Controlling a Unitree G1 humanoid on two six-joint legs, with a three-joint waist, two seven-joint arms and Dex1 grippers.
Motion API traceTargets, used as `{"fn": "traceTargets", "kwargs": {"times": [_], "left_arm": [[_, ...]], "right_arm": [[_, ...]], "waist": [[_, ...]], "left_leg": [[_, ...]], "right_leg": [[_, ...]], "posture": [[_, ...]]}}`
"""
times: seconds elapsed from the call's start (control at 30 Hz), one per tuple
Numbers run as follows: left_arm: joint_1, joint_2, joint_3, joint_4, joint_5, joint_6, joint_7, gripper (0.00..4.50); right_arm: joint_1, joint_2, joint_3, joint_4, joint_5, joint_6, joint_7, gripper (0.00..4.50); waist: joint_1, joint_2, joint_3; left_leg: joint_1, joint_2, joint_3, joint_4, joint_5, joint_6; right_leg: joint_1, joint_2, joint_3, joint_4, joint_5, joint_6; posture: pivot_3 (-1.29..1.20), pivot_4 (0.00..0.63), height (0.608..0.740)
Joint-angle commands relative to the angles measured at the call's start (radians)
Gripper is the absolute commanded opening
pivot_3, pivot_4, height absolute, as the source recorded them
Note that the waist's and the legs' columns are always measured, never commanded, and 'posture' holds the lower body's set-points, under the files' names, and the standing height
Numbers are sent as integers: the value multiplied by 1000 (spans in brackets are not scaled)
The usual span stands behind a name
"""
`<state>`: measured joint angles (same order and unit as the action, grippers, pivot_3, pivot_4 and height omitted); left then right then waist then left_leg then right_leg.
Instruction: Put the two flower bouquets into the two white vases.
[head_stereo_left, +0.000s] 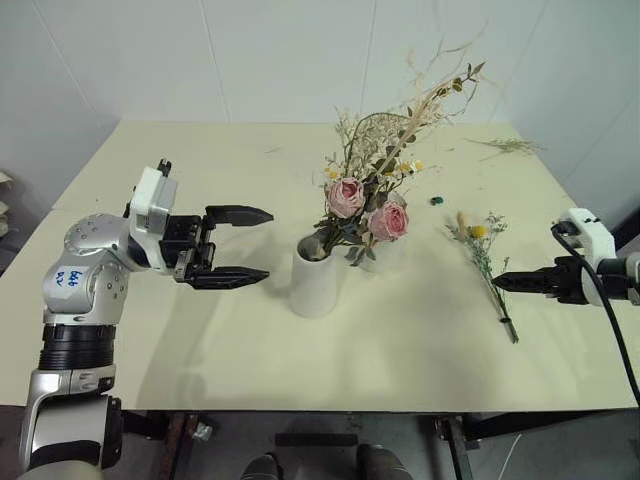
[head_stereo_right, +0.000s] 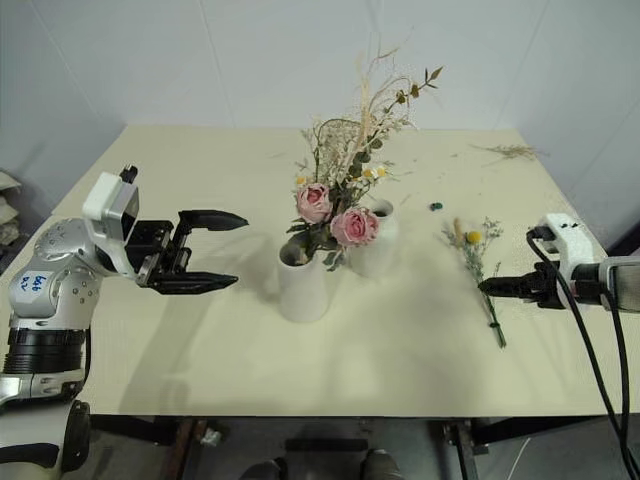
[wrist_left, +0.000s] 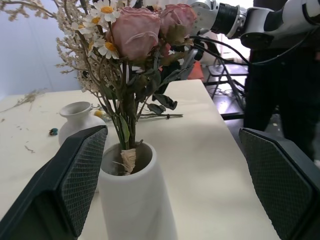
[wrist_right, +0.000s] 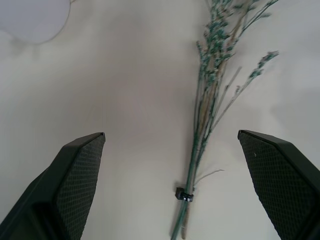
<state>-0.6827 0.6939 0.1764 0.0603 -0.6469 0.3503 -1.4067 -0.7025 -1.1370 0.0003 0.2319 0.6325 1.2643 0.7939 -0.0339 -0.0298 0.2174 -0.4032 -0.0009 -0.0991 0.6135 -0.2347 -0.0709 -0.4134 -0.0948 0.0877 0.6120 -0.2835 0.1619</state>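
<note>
Slim bouquet lies flat on worktop, stems toward 5 o'clock, just beside right gripper, wide, empty. Left gripper wide, far.

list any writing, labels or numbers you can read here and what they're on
Blue handwritten marks on the left arm's silver wrist shell: two short lines, too small and scrawled to read.
Nothing legible on the tapered vase, the rounded vase, the bouquets, the grippers or the table.

Left gripper level, fingers spread wide — right gripper angled downward, likewise spread.
</note>
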Motion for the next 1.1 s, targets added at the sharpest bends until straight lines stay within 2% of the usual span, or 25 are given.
{"fn": "traceTargets", "kwargs": {"times": [0.03, 0.4, 0.63, 0.87, 1.1], "left_arm": [[22, 8, 35, -60, -38, 9, 28, 4494], [40, -5, 44, -101, -67, 15, 80, 4494], [36, -3, 43, -96, -67, 10, 84, 4500], [8, -1, 21, -45, -42, -2, 70, 4500], [-76, -5, -35, 117, 75, -49, 102, 4500]], "right_arm": [[-39, 7, 56, 27, -52, -2, 45, 4500], [-125, 80, 289, 205, -287, -175, 179, 4500], [-160, 109, 308, 280, -369, -236, 264, 2355], [-164, 134, 263, 272, -385, -241, 297, 84], [-123, 150, 140, 192, -344, -275, 288, 35]], "waist": [[1, 0, 0], [0, 0, 0], [-1, 0, 0], [-8, 0, 0], [-8, 0, 0]], "left_leg": [[0, 0, 0, 0, 0, 0], [0, 0, 0, 1, 0, 0], [0, 0, 0, 1, 0, 0], [0, 0, 0, 1, 0, 0], [0, 0, 0, 1, 0, 0]], "right_leg": [[0, 0, 0, 0, 0, 0], [0, 0, 0, 0, 0, 1], [0, 0, 0, 0, 1, 1], [0, 0, 0, 1, 1, 1], [0, 0, 0, 1, 1, 1]], "posture": [[0, 150, 740], [0, 150, 740], [0, 150, 740], [0, 150, 740], [0, 150, 740]]}}
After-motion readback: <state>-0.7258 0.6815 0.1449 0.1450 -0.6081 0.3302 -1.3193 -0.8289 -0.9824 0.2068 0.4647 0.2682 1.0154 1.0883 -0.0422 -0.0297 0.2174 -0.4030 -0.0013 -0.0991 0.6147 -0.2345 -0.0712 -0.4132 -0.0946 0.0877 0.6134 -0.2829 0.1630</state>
